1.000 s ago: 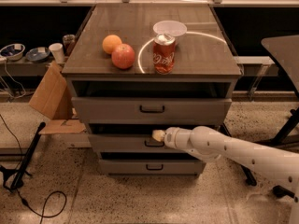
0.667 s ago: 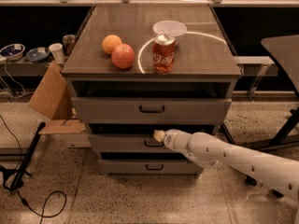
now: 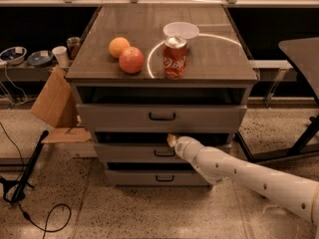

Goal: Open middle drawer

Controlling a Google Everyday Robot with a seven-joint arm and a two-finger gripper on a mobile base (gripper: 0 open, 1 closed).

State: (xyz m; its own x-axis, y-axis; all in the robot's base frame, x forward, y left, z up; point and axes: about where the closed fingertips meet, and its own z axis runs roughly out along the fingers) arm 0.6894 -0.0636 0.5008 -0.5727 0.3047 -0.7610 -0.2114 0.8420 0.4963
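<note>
The middle drawer is the second grey front of the cabinet, with a small dark bar handle at its centre. A dark gap shows above its front. My gripper is at the end of the white arm, which reaches in from the lower right. The gripper sits at the top edge of the middle drawer's front, just above the handle. The top drawer and the bottom drawer lie above and below it.
On the cabinet top stand a red soda can, a white bowl, an apple and an orange. A cardboard piece and a black stand with cable are at the left, and a dark table at the right.
The gripper stays at the middle drawer's top edge near the handle. The arm behind it has sunk lower and stretched toward the lower right. The cabinet looks no nearer.
</note>
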